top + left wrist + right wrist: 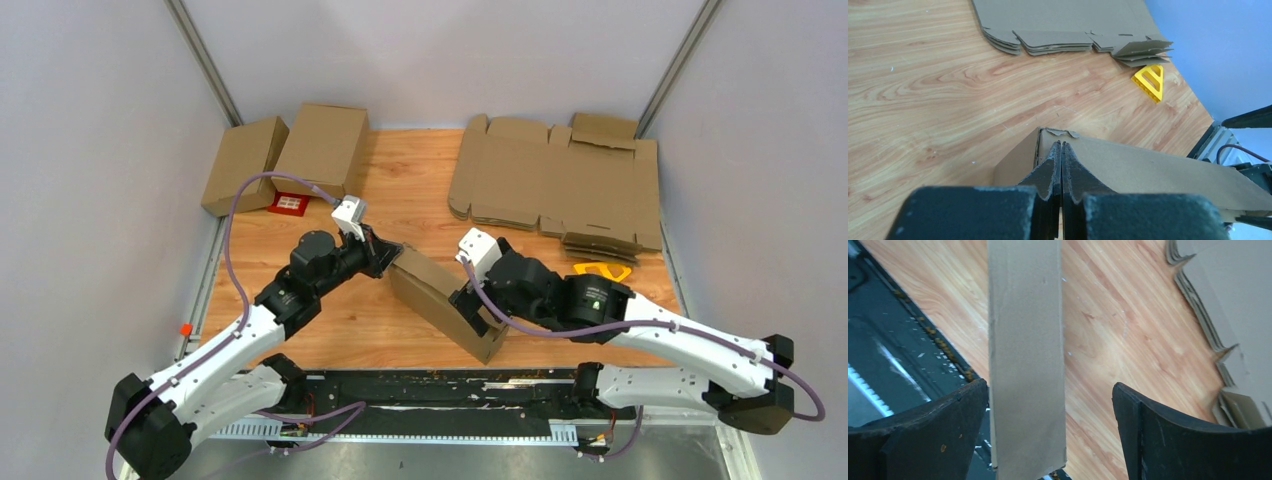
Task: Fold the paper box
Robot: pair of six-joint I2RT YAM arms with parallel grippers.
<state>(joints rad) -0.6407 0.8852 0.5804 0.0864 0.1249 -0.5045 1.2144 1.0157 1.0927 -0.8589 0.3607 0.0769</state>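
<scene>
The wooden table (400, 190) carries, at 1 o'clock in the top view, a wide sheaf of flat notched cardboard sheets (560, 185). At 11 o'clock there are two closed cartons (325, 148).

The paper box (435, 295) lies near the centre, a little toward 6 o'clock. Its long axis runs from 10 to 4 o'clock. It is half formed, with its walls raised and its top not closed.

The left gripper (1061, 150) meets the box at its 10 o'clock end. Its fingers are clenched tight together, with the tips against the end wall near a corner, and I see no cardboard between them. The right gripper (1049, 390) is at the 4 o'clock end. Its fingers are spread wide, one on each side of a long cardboard strip, and they do not press it.

Smaller things are a yellow triangle piece (603, 270) at 3 o'clock and a red card (289, 203) at 10 o'clock.

I judge that the step in hand is the shaping of the walls: the left arm braces one end while the right prepares to take the strip. The next move calls for the right fingers to close on this strip and bend it along its crease. The left tips must hold the box so that it does not slide.
</scene>
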